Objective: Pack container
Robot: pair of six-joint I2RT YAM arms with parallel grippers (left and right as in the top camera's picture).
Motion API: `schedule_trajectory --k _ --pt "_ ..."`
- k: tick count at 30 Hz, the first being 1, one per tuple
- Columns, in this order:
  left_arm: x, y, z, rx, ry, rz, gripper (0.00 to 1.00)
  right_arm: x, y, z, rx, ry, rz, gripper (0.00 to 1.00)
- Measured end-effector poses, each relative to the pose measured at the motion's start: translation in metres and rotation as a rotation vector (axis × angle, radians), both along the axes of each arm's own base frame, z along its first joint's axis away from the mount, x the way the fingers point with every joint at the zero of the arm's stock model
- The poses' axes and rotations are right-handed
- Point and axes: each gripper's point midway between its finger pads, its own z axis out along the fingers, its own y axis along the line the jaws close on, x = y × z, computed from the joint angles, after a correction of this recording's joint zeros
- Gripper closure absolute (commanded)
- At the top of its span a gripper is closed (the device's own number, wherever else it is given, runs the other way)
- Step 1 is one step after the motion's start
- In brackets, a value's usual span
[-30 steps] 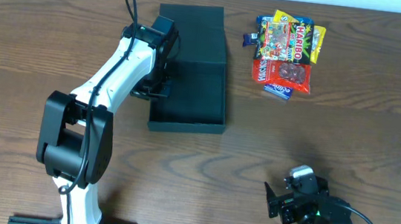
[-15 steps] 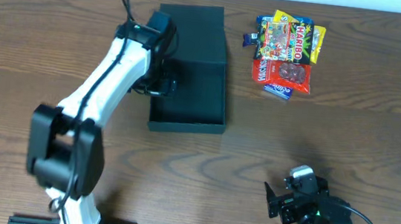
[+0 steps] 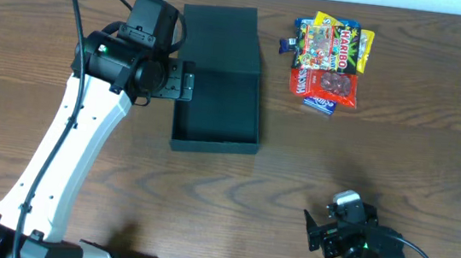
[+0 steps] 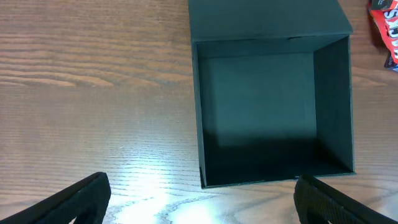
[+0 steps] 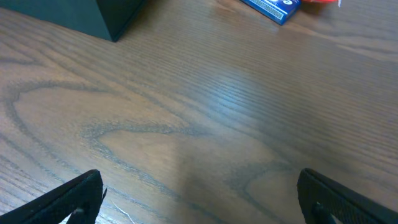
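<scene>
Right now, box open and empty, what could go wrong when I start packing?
1. The left claw hangs open by the left wall of the box; once it is lowered, a sideways move could shove the box.
2. The packets lie in an overlapping pile, so one grab may drag several.
3. A low carry from the pile could catch the box's right wall.

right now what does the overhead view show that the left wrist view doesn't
Only overhead: the whole pile of colourful candy packets, the white left arm, and the right gripper. Only left wrist: the left gripper, its open dark fingers up close, framing the near wall. Both: the matte dark grey-green square cardboard container, flap lid open, nothing inside, on the brown wooden table.
</scene>
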Motion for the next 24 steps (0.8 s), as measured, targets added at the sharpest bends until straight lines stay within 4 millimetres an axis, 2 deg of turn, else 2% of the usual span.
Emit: schedule_trajectory --k 3,6,8,11,17,21,24 --pt "0.0 0.0 0.0 0.0 0.002 0.0 0.04 0.008 0.005 0.013 0.028 -0.06 0.01 0.01" --pt "-0.001 0.0 0.0 0.001 0.004 0.0 0.05 0.021 0.025 0.048 0.209 -0.166 0.039 0.01" --pt "-0.001 0.0 0.0 0.001 0.004 0.0 0.05 0.018 0.04 0.061 0.385 -0.137 0.048 0.0" --pt "-0.001 0.0 0.0 0.001 0.003 0.0 0.05 0.011 0.053 0.065 0.617 -0.014 0.01 0.01" --pt "-0.001 -0.002 0.0 -0.01 0.005 -0.005 0.04 0.009 0.062 0.076 0.956 0.163 -0.124 0.01" --pt "0.003 -0.005 0.002 -0.024 -0.011 -0.009 0.05 0.018 0.061 0.103 1.039 0.082 -0.112 0.01" --pt "0.01 -0.007 0.005 -0.035 -0.043 -0.01 0.05 0.026 0.057 0.105 1.051 0.072 -0.15 0.01"
